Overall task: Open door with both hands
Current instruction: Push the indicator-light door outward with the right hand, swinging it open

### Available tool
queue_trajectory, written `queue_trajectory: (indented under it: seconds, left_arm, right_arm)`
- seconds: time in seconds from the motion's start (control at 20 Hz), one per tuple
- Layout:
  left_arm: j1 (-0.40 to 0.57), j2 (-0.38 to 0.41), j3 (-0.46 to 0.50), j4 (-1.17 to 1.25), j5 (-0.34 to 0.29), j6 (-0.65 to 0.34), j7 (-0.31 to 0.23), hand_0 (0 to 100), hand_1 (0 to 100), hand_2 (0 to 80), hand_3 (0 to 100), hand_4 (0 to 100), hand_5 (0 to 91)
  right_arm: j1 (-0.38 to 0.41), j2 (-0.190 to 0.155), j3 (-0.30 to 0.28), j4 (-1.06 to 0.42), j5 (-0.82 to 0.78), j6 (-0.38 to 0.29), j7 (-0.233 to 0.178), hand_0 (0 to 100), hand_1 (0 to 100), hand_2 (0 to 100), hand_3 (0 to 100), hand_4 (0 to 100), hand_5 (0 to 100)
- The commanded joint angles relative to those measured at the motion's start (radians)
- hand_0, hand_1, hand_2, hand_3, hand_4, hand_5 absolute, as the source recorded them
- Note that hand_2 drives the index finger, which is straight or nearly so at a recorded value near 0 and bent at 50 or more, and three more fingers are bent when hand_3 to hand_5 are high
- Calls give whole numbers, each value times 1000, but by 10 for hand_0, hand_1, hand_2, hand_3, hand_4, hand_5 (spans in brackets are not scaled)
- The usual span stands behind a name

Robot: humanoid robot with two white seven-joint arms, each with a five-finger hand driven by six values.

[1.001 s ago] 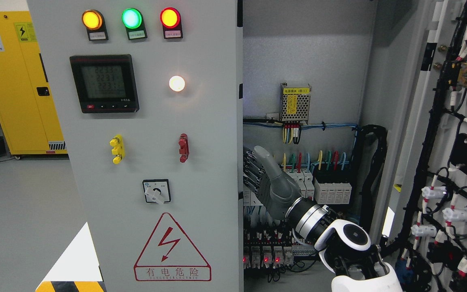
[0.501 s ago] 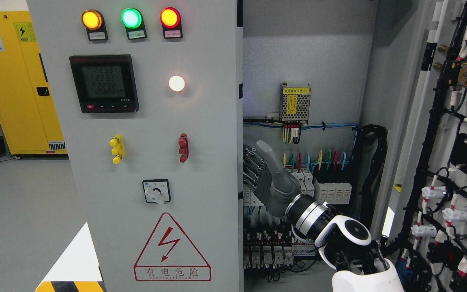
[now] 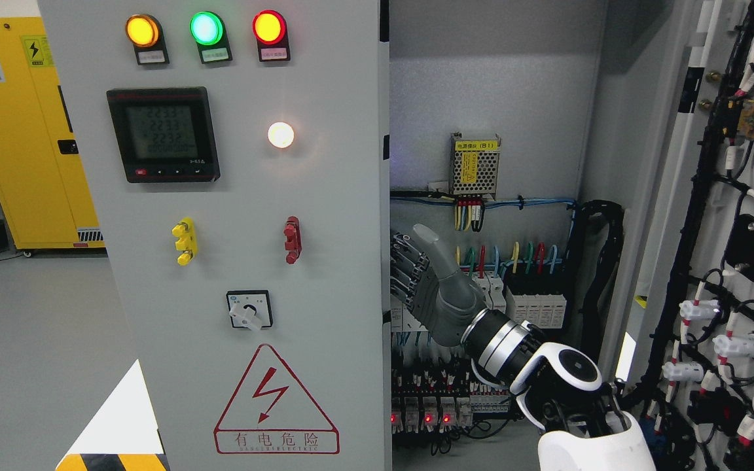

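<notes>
The left door (image 3: 220, 261) has edged leftward, its upright edge (long axis vertical) at the fingertips of the right hand (image 3: 426, 288).

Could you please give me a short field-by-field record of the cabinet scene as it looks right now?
left door: grey panel, covering the cabinet's left half, its free edge at the picture's middle
right door: swung wide open, wiring on its inner face
right hand: at the left door's free edge, fingers toward it, thumb up; contact unclear
left hand: not in view
indicator lamps: amber, green, red, all lit
meter: display showing readings
cabinet interior: power supply, breakers with coloured wires
</notes>
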Motion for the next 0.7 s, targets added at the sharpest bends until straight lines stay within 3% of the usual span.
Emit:
queue_trajectory:
  seconds: [0.0,0.2,0.25,0.4,0.65]
  left_arm:
    - [9,0,0,0,0,0,0,0,0,0,0,0,0]
    - [9,0,0,0,0,0,0,0,0,0,0,0,0]
    - [9,0,0,0,0,0,0,0,0,0,0,0,0]
    - [8,0,0,0,0,0,0,0,0,0,0,0,0]
    - [9,0,0,0,0,0,0,0,0,0,0,0,0]
  right_arm:
    - [-8,-6,2,26,1,5,-24,201,123,0,0,0,0]
    - [-6,-9,2,19,-5,8,-21,202,123,0,0,0,0]
    - [-4,-11,2,17,-10,10,-13,202,123,0,0,0,0]
    - [3,-29,5,-15,-10,10,60,202,122,0,0,0,0]
    - [28,-44,19,-76,-22,11,71,202,123,0,0,0,0]
